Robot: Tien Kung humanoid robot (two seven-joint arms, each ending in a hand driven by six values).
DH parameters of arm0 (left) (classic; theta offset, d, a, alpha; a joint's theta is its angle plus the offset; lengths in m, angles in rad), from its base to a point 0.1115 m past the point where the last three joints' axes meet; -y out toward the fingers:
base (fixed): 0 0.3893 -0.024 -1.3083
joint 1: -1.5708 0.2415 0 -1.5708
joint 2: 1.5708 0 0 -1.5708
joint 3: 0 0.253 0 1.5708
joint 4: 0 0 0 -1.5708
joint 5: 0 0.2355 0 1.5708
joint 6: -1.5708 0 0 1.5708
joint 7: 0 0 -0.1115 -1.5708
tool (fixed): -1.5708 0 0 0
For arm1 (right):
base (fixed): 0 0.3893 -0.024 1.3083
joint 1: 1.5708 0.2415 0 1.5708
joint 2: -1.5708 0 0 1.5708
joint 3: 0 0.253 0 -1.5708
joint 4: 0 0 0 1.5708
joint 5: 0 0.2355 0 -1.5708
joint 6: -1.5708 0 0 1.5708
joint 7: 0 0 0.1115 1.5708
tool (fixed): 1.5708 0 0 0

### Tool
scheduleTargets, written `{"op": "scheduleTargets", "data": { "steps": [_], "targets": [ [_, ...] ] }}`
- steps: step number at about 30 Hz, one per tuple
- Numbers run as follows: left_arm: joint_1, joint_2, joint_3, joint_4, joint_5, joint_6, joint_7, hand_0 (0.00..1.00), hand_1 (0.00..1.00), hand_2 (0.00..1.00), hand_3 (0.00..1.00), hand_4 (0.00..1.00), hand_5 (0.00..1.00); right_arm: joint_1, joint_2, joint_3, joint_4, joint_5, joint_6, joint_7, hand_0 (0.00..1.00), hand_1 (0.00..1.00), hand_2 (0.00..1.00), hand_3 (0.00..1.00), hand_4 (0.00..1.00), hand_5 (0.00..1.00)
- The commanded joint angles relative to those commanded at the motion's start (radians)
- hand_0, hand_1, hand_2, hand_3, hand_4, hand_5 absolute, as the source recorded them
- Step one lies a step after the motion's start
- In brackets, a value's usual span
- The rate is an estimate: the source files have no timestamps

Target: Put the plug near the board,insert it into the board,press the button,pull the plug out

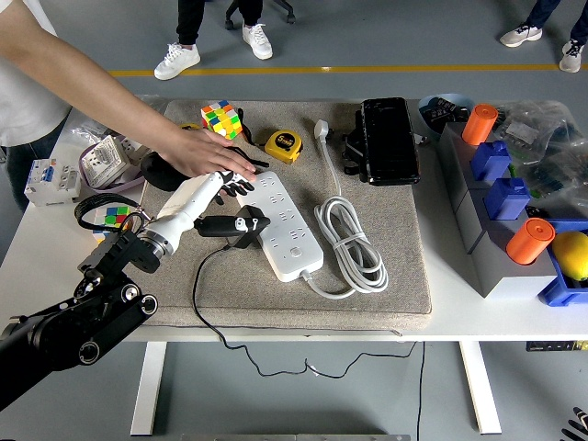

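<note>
The white power strip (287, 223) lies at an angle on the grey mat (395, 276). A black plug (234, 225) with a thin black cable (196, 294) sits on the strip's left edge. My left hand (233, 187) is open just beyond the plug, fingers spread over the strip's far left end and nothing in them. A person's hand (204, 154) presses flat on the mat at the strip's far end, right beside my fingers. Only a dark sliver of my right hand (579, 424) shows at the bottom right corner.
The strip's own white cord (354, 241) is coiled to its right. At the back are a colour cube (220, 119), a yellow tape measure (284, 144) and a black case (388, 140). Grey and blue blocks with orange cylinders (530, 241) stand on the right.
</note>
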Motion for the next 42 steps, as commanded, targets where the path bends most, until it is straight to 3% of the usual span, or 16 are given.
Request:
{"op": "scheduleTargets", "data": {
  "steps": [4, 5, 10, 11, 14, 16, 17, 27, 42],
  "targets": [
    [0.042, 0.017, -0.010, -0.048, -0.078, 0.066, -0.104, 0.470, 0.647, 0.679, 0.698, 0.998, 0.623, -0.003, -0.001, 0.000, -0.001, 0.000, 0.001, -0.001, 0.594, 0.644, 0.591, 0.496, 0.774, 0.496],
    [0.049, 0.020, -0.010, -0.054, -0.094, 0.073, -0.130, 0.623, 0.704, 0.712, 0.717, 0.963, 0.549, -0.003, -0.001, 0.000, -0.001, -0.001, 0.001, -0.001, 0.594, 0.644, 0.590, 0.496, 0.774, 0.495],
    [0.090, 0.034, -0.001, -0.066, -0.175, 0.044, -0.240, 0.623, 0.704, 0.712, 0.717, 0.963, 0.549, -0.002, 0.001, 0.002, -0.001, -0.002, 0.002, 0.000, 0.594, 0.644, 0.590, 0.496, 0.774, 0.495],
    [0.097, 0.037, 0.002, -0.064, -0.177, 0.037, -0.252, 0.745, 0.784, 0.783, 0.751, 0.869, 0.510, -0.001, 0.001, 0.002, -0.001, -0.003, 0.002, 0.000, 0.594, 0.644, 0.590, 0.496, 0.775, 0.494],
    [0.118, 0.046, 0.005, -0.052, -0.165, 0.007, -0.285, 0.745, 0.784, 0.783, 0.751, 0.869, 0.510, -0.002, 0.002, 0.004, -0.001, -0.003, 0.002, 0.001, 0.594, 0.644, 0.590, 0.496, 0.775, 0.494],
    [0.126, 0.051, 0.005, -0.048, -0.165, -0.004, -0.296, 0.745, 0.784, 0.783, 0.751, 0.869, 0.510, -0.002, 0.002, 0.004, -0.001, -0.003, 0.002, 0.000, 0.594, 0.644, 0.590, 0.496, 0.775, 0.494],
    [0.132, 0.054, 0.003, -0.046, -0.160, -0.008, -0.301, 0.826, 0.829, 0.820, 0.796, 0.831, 0.512, -0.003, 0.002, 0.004, -0.002, -0.003, 0.002, 0.000, 0.594, 0.644, 0.591, 0.496, 0.775, 0.494],
    [0.164, 0.060, -0.001, -0.018, -0.131, 0.023, -0.306, 0.843, 0.840, 0.831, 0.803, 0.809, 0.497, -0.006, 0.003, 0.005, -0.002, -0.005, 0.003, 0.001, 0.594, 0.643, 0.590, 0.496, 0.775, 0.494],
    [0.139, 0.045, 0.036, 0.021, -0.113, 0.020, -0.280, 0.848, 0.843, 0.830, 0.803, 0.820, 0.500, -0.003, 0.003, 0.007, -0.002, -0.006, 0.001, 0.002, 0.594, 0.643, 0.588, 0.494, 0.774, 0.494]
  ]
}}
